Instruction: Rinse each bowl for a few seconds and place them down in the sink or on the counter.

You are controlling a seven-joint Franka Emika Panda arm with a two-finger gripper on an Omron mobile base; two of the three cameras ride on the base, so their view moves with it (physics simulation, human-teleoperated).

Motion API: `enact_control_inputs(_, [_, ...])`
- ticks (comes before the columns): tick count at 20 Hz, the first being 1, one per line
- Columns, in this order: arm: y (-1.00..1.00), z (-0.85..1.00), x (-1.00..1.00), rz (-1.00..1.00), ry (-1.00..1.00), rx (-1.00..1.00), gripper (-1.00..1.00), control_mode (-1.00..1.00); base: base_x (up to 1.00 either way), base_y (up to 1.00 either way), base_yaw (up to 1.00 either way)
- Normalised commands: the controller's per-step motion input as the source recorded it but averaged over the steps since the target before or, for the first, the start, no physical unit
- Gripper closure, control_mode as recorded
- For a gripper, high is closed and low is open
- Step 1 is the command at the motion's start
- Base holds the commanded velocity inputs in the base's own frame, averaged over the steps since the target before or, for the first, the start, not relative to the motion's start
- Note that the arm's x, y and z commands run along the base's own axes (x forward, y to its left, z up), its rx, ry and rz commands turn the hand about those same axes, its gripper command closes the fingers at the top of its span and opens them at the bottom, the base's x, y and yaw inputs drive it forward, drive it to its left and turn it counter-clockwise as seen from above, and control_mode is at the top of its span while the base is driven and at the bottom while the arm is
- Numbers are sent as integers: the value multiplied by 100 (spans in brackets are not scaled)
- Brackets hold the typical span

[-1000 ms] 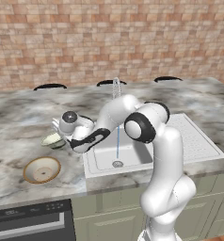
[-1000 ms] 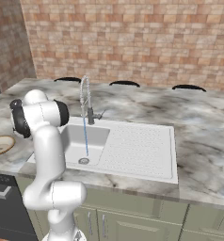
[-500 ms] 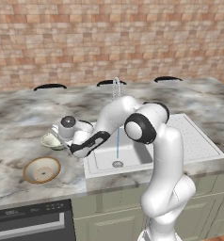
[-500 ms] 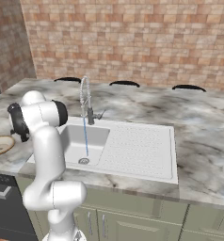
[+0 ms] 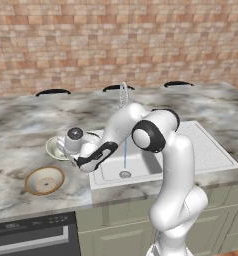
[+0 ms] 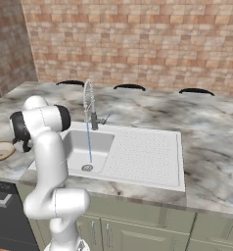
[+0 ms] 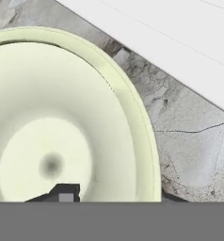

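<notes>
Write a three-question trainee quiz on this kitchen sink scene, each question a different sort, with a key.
1. True or false: the pale green-cream round bowl sits in the white sink basin.
2. Multiple choice: where is the shallow tan-rimmed bowl? A, on the grey veined marble counter, left of the sink; B, on the ribbed draining board; C, under the chrome coil-neck faucet.
3. Fill in: a thin stream of ____ falls from the faucet towards the drain.

Key: 1 false, it rests on the counter beside the sink; 2 A; 3 water.
</notes>
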Motion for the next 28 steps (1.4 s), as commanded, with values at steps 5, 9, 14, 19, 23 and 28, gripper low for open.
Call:
enact_control_inputs(5, [-4,0,-6,-1,-4,7,-100,-100,0,0,0])
enact_control_inputs(9, [-9,1,-17,-1,-4,11,-100,-100,0,0,0])
enact_control_inputs(14, [-6,8,-19,-1,-4,9,-100,-100,0,0,0])
enact_control_inputs(19, [0,25,-18,0,-6,9,-100,-100,0,0,0])
enact_control_inputs(23, [0,34,-20,0,-6,8,-100,-100,0,0,0])
enact_control_inputs(28, [-4,40,-27,0,-2,8,-100,-100,0,0,0])
